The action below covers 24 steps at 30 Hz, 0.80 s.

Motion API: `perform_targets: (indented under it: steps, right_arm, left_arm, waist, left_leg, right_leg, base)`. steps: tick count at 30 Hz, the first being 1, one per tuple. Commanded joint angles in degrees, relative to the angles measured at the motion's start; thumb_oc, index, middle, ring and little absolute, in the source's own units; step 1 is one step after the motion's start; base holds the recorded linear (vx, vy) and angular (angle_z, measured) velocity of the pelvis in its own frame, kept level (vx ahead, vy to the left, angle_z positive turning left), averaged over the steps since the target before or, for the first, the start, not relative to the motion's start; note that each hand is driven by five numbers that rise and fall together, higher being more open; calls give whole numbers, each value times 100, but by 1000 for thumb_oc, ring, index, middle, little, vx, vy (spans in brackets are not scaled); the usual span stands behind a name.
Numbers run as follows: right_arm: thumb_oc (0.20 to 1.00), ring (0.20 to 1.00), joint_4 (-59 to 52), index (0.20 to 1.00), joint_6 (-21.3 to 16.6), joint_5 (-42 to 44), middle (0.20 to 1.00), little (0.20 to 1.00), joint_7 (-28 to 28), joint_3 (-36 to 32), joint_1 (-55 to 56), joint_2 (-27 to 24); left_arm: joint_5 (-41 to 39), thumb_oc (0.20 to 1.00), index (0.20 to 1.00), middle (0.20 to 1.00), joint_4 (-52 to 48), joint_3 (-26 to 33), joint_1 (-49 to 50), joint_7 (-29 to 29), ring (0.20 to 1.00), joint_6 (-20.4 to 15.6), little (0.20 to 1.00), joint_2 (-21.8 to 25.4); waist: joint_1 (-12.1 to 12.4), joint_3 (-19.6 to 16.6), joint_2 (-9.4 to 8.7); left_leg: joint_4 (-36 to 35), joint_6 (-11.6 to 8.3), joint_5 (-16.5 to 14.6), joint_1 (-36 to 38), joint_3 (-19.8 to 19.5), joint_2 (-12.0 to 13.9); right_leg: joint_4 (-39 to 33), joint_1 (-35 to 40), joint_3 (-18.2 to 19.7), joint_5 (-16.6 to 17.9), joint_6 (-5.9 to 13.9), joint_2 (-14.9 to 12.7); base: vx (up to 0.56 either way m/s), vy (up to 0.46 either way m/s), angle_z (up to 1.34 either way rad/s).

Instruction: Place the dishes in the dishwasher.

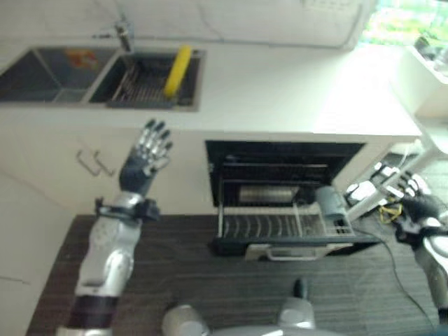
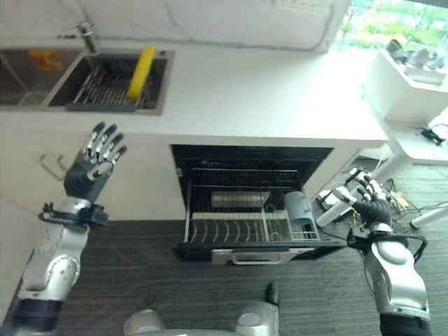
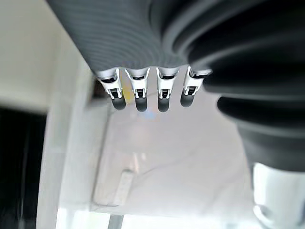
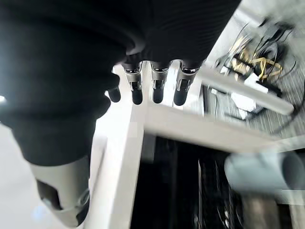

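The dishwasher [image 2: 252,203] stands open under the counter with its lower rack [image 2: 245,227] pulled out. A grey cup [image 2: 299,207] lies on its side at the rack's right end. A yellow dish [image 2: 142,70] leans in the sink's wire rack [image 2: 105,87] on the counter. My left hand [image 2: 94,159] is raised in front of the cabinet, left of the dishwasher, fingers straight and empty. My right hand [image 2: 369,199] hangs to the right of the rack, fingers relaxed and holding nothing.
A second sink basin [image 1: 42,73] lies left of the wire rack, with a tap [image 1: 123,31] behind. Cabinet handles [image 1: 94,162] sit beside my left hand. A white table [image 2: 413,91] with items and its legs stand at the right, cables on the floor beneath.
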Motion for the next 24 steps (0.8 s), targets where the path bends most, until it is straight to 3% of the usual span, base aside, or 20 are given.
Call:
perform_targets:
  steps: [1, 2, 3, 5, 6, 7, 8, 10, 11, 13, 14, 16, 18, 20, 21, 22, 23, 24]
  right_arm:
    - [1000, 1000, -168, 1000, -701, 297, 1000, 1000, 318, 32, -560, -446]
    - [1000, 1000, -166, 1000, -699, 232, 1000, 1000, 308, 142, -620, -403]
    - [1000, 1000, -246, 1000, -664, 265, 1000, 1000, 170, 279, -682, -383]
    - [1000, 1000, -382, 1000, -628, 195, 1000, 1000, -23, 408, -760, -304]
    - [1000, 1000, -480, 1000, -670, 205, 1000, 1000, -103, 403, -733, -273]
    - [1000, 1000, -519, 1000, -668, 210, 1000, 1000, -110, 380, -689, -278]
    - [1000, 1000, -606, 1000, -698, 209, 1000, 1000, -123, 292, -562, -298]
    - [1000, 1000, -679, 1000, -768, 153, 1000, 1000, -153, 121, -337, -334]
    - [1000, 1000, -669, 1000, -800, 220, 1000, 1000, -147, 90, -274, -371]
    - [1000, 1000, -589, 1000, -812, 292, 1000, 1000, -231, 70, -276, -430]
    - [1000, 1000, -582, 1000, -778, 326, 1000, 1000, -296, 64, -295, -461]
    - [1000, 1000, -643, 1000, -748, 270, 1000, 1000, -344, 93, -327, -359]
    - [1000, 1000, -706, 1000, -753, 192, 1000, 1000, -378, 90, -250, -297]
    - [1000, 1000, -728, 1000, -780, 200, 1000, 1000, -411, 31, -148, -293]
    - [1000, 1000, -728, 1000, -780, 200, 1000, 1000, -411, 31, -148, -293]
    - [1000, 1000, -719, 1000, -744, 204, 1000, 1000, -414, -64, -129, -335]
    - [1000, 1000, -729, 1000, -681, 222, 1000, 1000, -404, -132, -140, -386]
    - [1000, 1000, -703, 1000, -673, 237, 1000, 1000, -375, -161, -152, -424]
  left_arm:
    - [-85, 1000, 1000, 1000, -552, 558, 537, 5, 1000, -284, 1000, 41]
    - [-161, 1000, 1000, 1000, -598, 681, 680, -63, 1000, -263, 1000, -14]
    - [-200, 1000, 1000, 1000, -667, 812, 881, -168, 1000, -251, 1000, -97]
    - [-150, 1000, 1000, 1000, -718, 789, 952, -149, 1000, -151, 1000, -265]
    - [-72, 1000, 1000, 1000, -677, 724, 911, -118, 1000, -111, 1000, -363]
    - [-69, 1000, 1000, 1000, -667, 689, 901, -107, 1000, -95, 1000, -394]
    - [-73, 1000, 1000, 1000, -640, 569, 871, -75, 1000, -66, 1000, -487]
    - [-37, 1000, 1000, 1000, -570, 383, 786, -52, 1000, -78, 1000, -574]
    - [65, 1000, 1000, 1000, -539, 259, 688, -91, 1000, -126, 1000, -638]
    - [67, 1000, 1000, 1000, -478, 210, 672, -212, 1000, -163, 1000, -680]
    - [-69, 1000, 1000, 1000, -440, 217, 659, -250, 1000, -149, 1000, -673]
    - [-233, 1000, 1000, 1000, -363, 181, 613, -271, 1000, -141, 1000, -670]
    - [-258, 1000, 1000, 1000, -370, 108, 584, -303, 1000, -121, 1000, -699]
    - [-280, 1000, 1000, 1000, -436, 12, 578, -339, 1000, -70, 1000, -721]
    - [-280, 1000, 1000, 1000, -436, 12, 578, -339, 1000, -70, 1000, -721]
    - [-261, 1000, 1000, 1000, -477, -36, 545, -355, 1000, -21, 1000, -738]
    - [-339, 1000, 1000, 1000, -523, -43, 533, -347, 1000, 16, 1000, -715]
    - [-403, 1000, 1000, 1000, -574, 0, 539, -359, 1000, 64, 1000, -694]
  waist:
    - [279, 61, 284]
    - [364, 34, 306]
    - [438, -76, 389]
    - [488, -175, 443]
    - [399, -208, 461]
    - [370, -229, 456]
    - [242, -287, 414]
    - [93, -395, 336]
    - [119, -422, 318]
    - [39, -432, 347]
    - [-2, -444, 403]
    - [-90, -439, 497]
    - [-170, -452, 543]
    - [-217, -485, 582]
    - [-217, -485, 582]
    - [-260, -512, 558]
    - [-290, -531, 530]
    - [-321, -538, 551]
  left_leg:
    - [-1665, 125, 594, 1200, 126, -374]
    - [-1853, 196, 654, 1342, 255, -502]
    - [-2222, 343, 780, 1504, 331, -706]
    - [-2637, 558, 890, 1676, 398, -957]
    - [-2775, 735, 884, 1727, 339, -1111]
    - [-2792, 785, 854, 1738, 299, -1198]
    - [-2819, 885, 812, 1749, 146, -1433]
    - [-2945, 931, 887, 1766, -91, -1736]
    - [-3126, 975, 918, 1869, -125, -1861]
    - [-3257, 960, 967, 1974, -324, -1899]
    - [-3358, 948, 1023, 2034, -321, -1904]
    - [-3311, 962, 1015, 2066, -213, -1900]
    - [-3127, 946, 910, 2069, -17, -1862]
    - [-2687, 790, 1100, 1952, 165, -1704]
    - [-2687, 790, 1100, 1952, 165, -1704]
    - [-2581, 720, 1228, 1844, 424, -1583]
    - [-2725, 751, 1138, 1874, 531, -1570]
    - [-3190, 784, 1134, 1983, 501, -1579]
  right_leg:
    - [462, 31, -786, -731, 1299, -196]
    - [655, 23, -914, -924, 1253, -91]
    - [857, 141, -985, -1649, 1022, 454]
    - [1359, 214, -1118, -2165, 801, 1063]
    - [1594, 198, -889, -2593, 652, 1626]
    - [1623, 192, -759, -2728, 578, 1825]
    - [1545, 215, -391, -2917, 394, 2328]
    - [1278, 165, -166, -2805, 249, 2825]
    - [1156, 84, -724, -2684, 252, 2663]
    - [1203, -45, -655, -2568, 258, 2713]
    - [1390, -214, -742, -2372, 355, 2637]
    - [1568, -338, -795, -2310, 373, 2572]
    - [1494, -313, -869, -2444, 301, 2550]
    - [1232, -112, -981, -2804, 71, 2614]
    - [1232, -112, -981, -2804, 71, 2614]
    - [1130, 12, -1068, -2739, 86, 2540]
    - [1151, 2, -1086, -2630, 157, 2462]
    - [1298, -141, -1037, -2435, 288, 2418]
  base:
    - [-87, 525, -55]
    - [-123, 668, -87]
    - [-113, 607, -103]
    - [-60, 507, -52]
    - [5, 323, -20]
    - [62, 270, -1]
    - [63, 145, 25]
    - [76, 78, 45]
    - [90, -57, 53]
    - [73, -129, 38]
    - [70, -144, 16]
    - [67, -163, 22]
    - [27, -151, 16]
    - [-7, -128, 20]
    - [-2, -56, 21]
    - [23, 23, 24]
    - [64, 100, 21]
    - [91, 147, 27]
